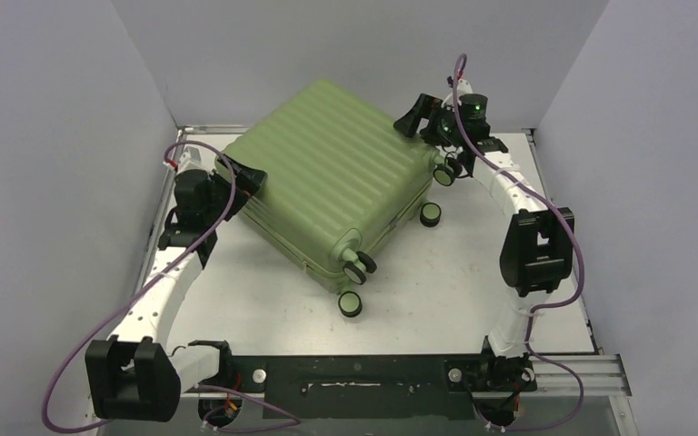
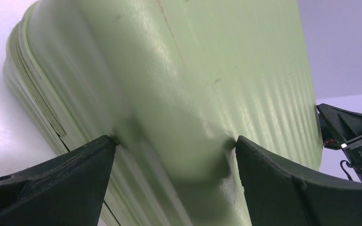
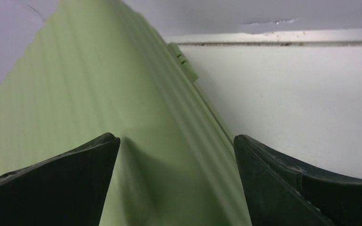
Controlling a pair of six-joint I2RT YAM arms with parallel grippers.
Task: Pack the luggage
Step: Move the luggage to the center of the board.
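Note:
The luggage (image 1: pixel 332 177), a light-green ribbed hard-shell suitcase, lies closed and skewed on the white table (image 1: pixel 264 300), its black wheels (image 1: pixel 351 303) facing the near right. My left gripper (image 1: pixel 241 177) is at its left corner, open wide, and both fingertips touch the shell (image 2: pixel 188 75). The zip seam (image 2: pixel 33 80) runs down the left of that view. My right gripper (image 1: pixel 415 116) is at the far right corner. In the right wrist view it (image 3: pixel 176 136) stands open astride the suitcase's edge (image 3: pixel 122 94). Nothing is held in either gripper.
Grey walls enclose the table on the left, back and right. The back wall's base (image 3: pixel 273 37) runs close behind the suitcase. A black mounting rail (image 1: pixel 354 377) with both arm bases spans the near edge. Purple cables (image 1: pixel 568 272) loop along both arms.

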